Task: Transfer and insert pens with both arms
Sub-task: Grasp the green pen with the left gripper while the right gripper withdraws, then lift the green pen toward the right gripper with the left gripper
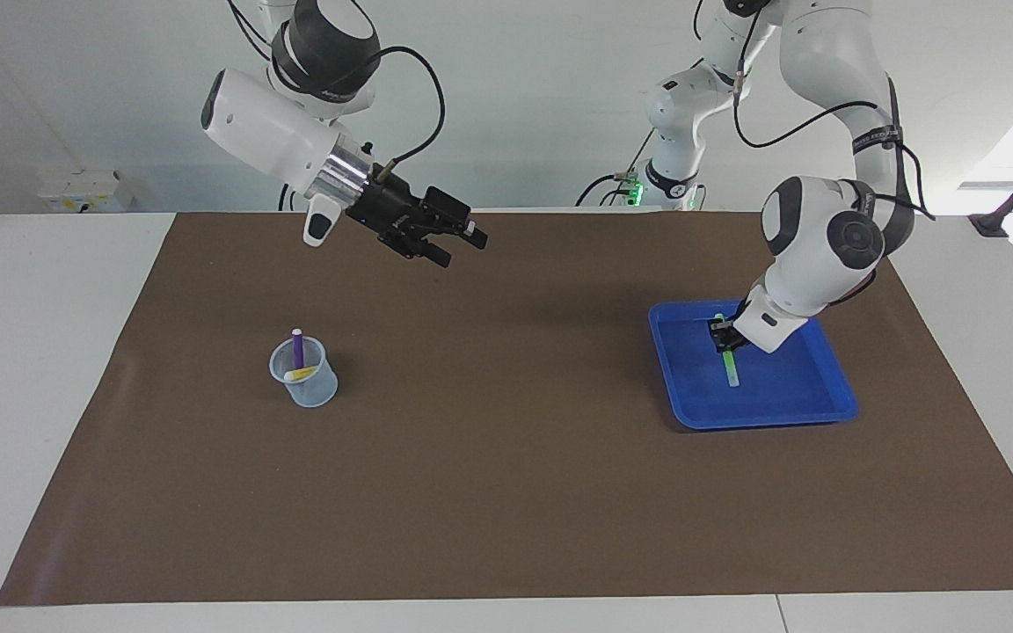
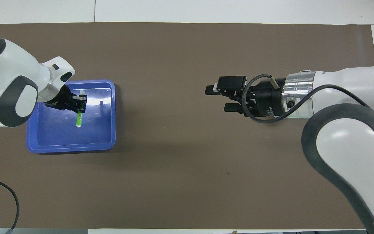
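The green pen (image 1: 729,361) is clamped by the left end effector (image 1: 722,338) over the blue tray (image 1: 788,409), while the right end effector (image 1: 458,246) is held apart above the brown mat (image 1: 506,457).

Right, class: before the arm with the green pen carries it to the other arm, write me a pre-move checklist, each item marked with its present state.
1. Left claw shut on the green pen: ok.
2. Pen lifted off the blue tray: cannot tell.
3. Right claw open to receive, up over the brown mat: ok.
4. Mat between the claws free of obstacles: ok.
5. Clear cup upright, purple pen and yellow pen inside: ok.
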Controlling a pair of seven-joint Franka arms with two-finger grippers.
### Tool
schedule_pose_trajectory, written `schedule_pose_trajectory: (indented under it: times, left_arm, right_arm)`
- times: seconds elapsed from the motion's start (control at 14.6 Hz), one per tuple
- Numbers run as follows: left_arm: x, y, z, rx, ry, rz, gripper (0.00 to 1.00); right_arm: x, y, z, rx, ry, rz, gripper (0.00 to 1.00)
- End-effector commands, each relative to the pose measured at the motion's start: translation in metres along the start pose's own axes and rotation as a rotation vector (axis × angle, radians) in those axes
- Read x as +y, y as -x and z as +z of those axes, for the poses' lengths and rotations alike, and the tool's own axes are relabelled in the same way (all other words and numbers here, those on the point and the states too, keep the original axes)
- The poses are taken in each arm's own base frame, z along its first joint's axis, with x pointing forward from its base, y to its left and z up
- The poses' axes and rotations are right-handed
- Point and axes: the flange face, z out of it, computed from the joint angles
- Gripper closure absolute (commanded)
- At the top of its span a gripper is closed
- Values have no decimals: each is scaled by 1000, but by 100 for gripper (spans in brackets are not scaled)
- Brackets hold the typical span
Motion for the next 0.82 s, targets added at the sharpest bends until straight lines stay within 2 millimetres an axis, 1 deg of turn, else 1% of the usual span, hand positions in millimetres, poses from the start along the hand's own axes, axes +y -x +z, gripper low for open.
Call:
schedule_pose_trajectory:
  times: [0.0, 0.07, 0.14, 0.27, 0.34, 0.48, 0.55, 0.62, 0.69, 0.75]
  left_arm:
    - [18, 5, -40, -73, 74, -135, 100]
    - [34, 10, -57, -95, 117, -232, 100]
    - [52, 16, -66, -112, 146, -338, 100]
    - [84, 28, -78, -147, 201, -568, 100]
    - [99, 33, -81, -171, 228, -649, 100]
    - [132, 42, -95, -177, 300, -834, 100]
    - [146, 46, -98, -187, 324, -899, 100]
    - [156, 49, -101, -217, 355, -947, 100]
    - [161, 51, -105, -253, 392, -997, 100]
    - [169, 56, -109, -270, 423, -1051, 100]
  right_arm:
    - [-3, 7, -4, 11, -21, 16, 0]
    - [-4, 9, -2, 7, -19, 10, 0]
    - [-5, 10, -1, 6, -17, 2, 0]
    - [-6, 10, -1, 7, -16, 18, 0]
    - [-6, 10, -1, 7, -15, 25, 0]
    - [-8, 13, -1, 7, -12, 21, 0]
    - [-11, 16, 4, 4, -10, 10, 0]
    - [-14, 18, 6, 25, -14, -1, 0]
    - [-19, 23, 14, 47, -19, -12, 0]
    - [-24, 32, 26, 53, -19, -25, 0]
